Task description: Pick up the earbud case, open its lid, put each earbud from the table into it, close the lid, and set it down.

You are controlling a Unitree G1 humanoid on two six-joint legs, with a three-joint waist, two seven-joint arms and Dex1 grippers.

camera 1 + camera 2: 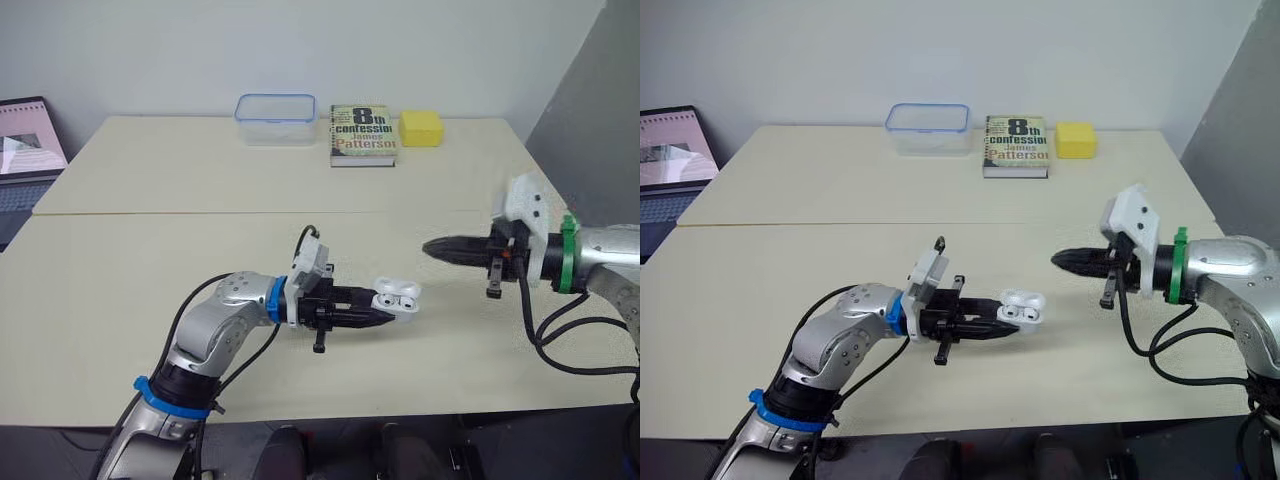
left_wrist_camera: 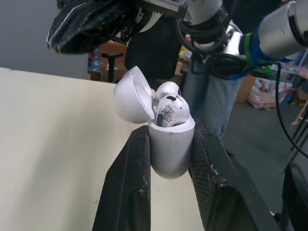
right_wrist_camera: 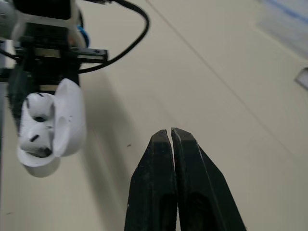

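Your left tool (image 1: 385,320) grips the body of the small white plastic earbud case (image 1: 398,296), held over the beige surface (image 1: 150,290) with its hinged lid (image 2: 132,96) open. This probably leaves the lid free for the clenched, empty right tool (image 1: 432,247) to push shut. Count one case and two white earbuds (image 2: 171,111) seated inside.

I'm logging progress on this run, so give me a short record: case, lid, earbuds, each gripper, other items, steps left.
earbud case: clamped between the left gripper's fingers
lid: open, tipped to one side
earbuds: both seated in the case
left gripper: shut on the earbud case
right gripper: shut, holding nothing, apart from the case
table: no loose earbud seen on it
far edge: plastic container, book, yellow block
left edge: laptop
steps left: close the lid, set the case down
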